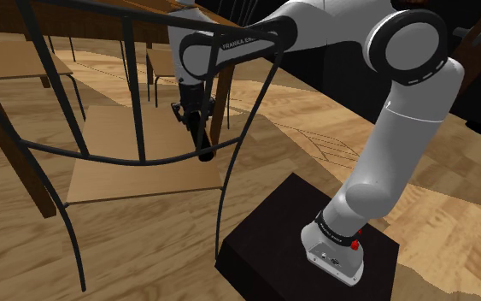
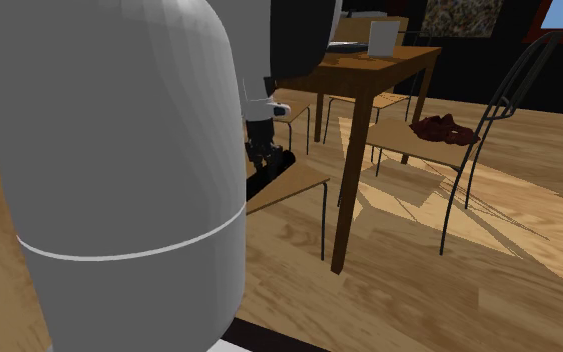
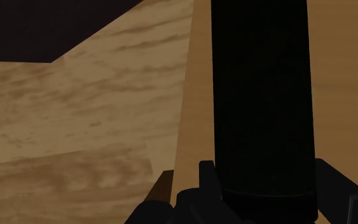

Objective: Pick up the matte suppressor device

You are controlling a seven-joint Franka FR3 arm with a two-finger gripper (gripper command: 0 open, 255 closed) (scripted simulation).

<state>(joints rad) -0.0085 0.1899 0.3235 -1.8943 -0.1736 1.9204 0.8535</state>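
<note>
The suppressor (image 1: 202, 144) is a matte black cylinder, and it lies flat beneath my gripper (image 1: 196, 126) along the pale wooden chair seat (image 1: 136, 162). In the wrist view the gripper (image 3: 266, 188) is shut on the suppressor (image 3: 263, 95); the black fingers (image 3: 206, 181) press its near end from both sides, and the tube runs straight away from the hand. In the second exterior view the gripper (image 2: 262, 150) stands above the seat corner (image 2: 294, 185), partly hidden by the big grey arm link (image 2: 119, 170).
A black wire chair back (image 1: 136, 158) curves across the front of the seat, close to the suppressor's far end. The dark stand (image 1: 307, 239) is at the shoulder view's lower right. A wooden table (image 2: 369, 70) and a second chair with a dark red cloth (image 2: 444, 128) stand beyond.
</note>
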